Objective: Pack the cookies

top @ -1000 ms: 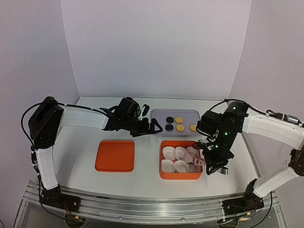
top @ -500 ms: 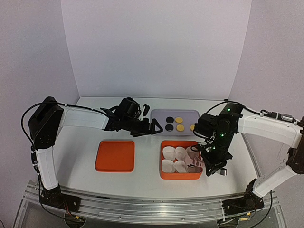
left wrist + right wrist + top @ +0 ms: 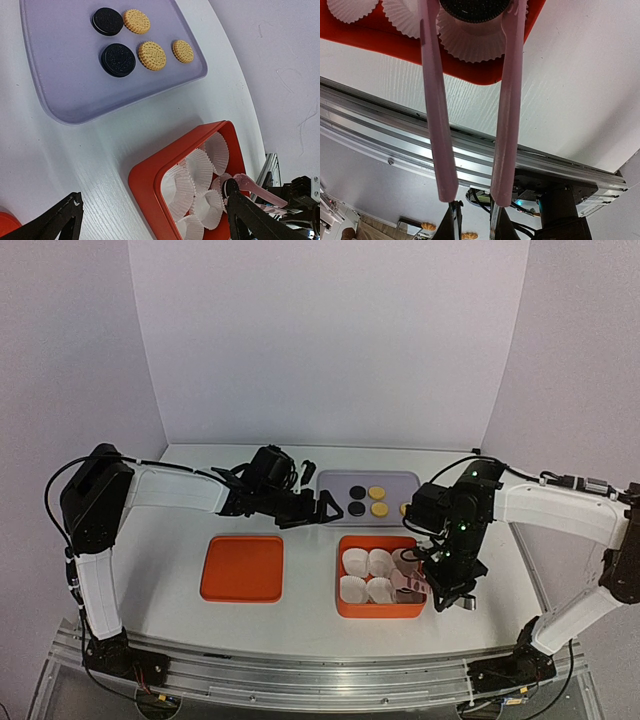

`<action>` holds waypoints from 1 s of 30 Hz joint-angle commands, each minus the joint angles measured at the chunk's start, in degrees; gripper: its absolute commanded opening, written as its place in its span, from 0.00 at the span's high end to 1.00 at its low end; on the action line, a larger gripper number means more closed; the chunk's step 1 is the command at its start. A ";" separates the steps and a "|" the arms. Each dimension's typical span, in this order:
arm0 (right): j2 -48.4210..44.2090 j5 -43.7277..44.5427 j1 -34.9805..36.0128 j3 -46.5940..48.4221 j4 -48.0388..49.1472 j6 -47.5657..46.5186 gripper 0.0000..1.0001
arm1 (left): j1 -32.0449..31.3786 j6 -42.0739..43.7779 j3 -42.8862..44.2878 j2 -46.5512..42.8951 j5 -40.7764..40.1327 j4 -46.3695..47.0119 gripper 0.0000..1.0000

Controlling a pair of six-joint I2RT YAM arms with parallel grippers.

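Two black-brown cookies [image 3: 356, 499] and three golden cookies [image 3: 379, 508] lie on a lilac tray [image 3: 335, 483]. They also show in the left wrist view: the black ones [image 3: 118, 59] and the golden ones [image 3: 152, 55]. My right gripper [image 3: 452, 595] is shut on pink tongs [image 3: 435, 125]. The tongs pinch a third black cookie [image 3: 475, 9] right over a white paper cup [image 3: 470, 42] in the orange box [image 3: 380, 612]. My left gripper [image 3: 325, 507] is open and empty, hovering by the tray's left end.
The orange box holds several white fluted cups [image 3: 200, 170]. An orange lid [image 3: 241, 568] lies flat to the left of the box. The table's front rail [image 3: 380, 145] runs just beyond the box's near wall.
My right arm has shifted slightly left and down, bringing the tongs and black cookie lower over the box's right cups. The left arm has not moved.
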 commanded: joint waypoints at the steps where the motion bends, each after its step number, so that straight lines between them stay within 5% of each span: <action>1: 0.87 1.46 0.30 0.09 -37.27 -0.24 1.00 | -0.23 0.99 1.23 -0.06 -0.09 -0.01 0.00; 18: 0.54 1.68 0.30 -0.86 -37.79 0.56 0.99 | -0.23 1.12 1.08 0.22 0.17 0.21 0.00; 30: 0.29 2.54 0.31 -0.60 -38.26 0.92 0.87 | -0.23 0.62 1.17 0.41 0.13 0.49 0.00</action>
